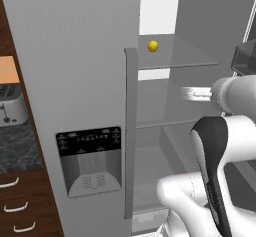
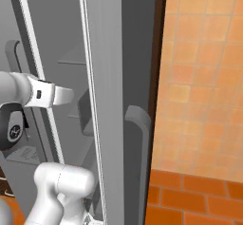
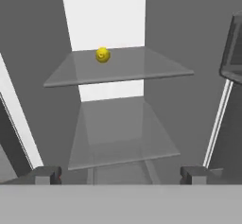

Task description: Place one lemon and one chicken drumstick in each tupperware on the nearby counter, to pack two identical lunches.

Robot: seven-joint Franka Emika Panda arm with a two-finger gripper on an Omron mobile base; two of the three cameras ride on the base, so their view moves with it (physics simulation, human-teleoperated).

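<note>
Facing the open fridge (image 1: 165,131), gripper (image 3: 120,175) spread wide and empty, lemon (image 3: 102,55) on the upper shelf (image 3: 142,69), well beyond the gripper

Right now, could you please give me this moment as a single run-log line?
phase: reaching into open fridge | gripper: open, empty | target: small round yellow lemon on upper glass shelf | contact: none | lower glass shelf: bare

No legible text. Dispenser panel (image 1: 89,142) on the fridge door carries small markings, too blurred to read.
</note>
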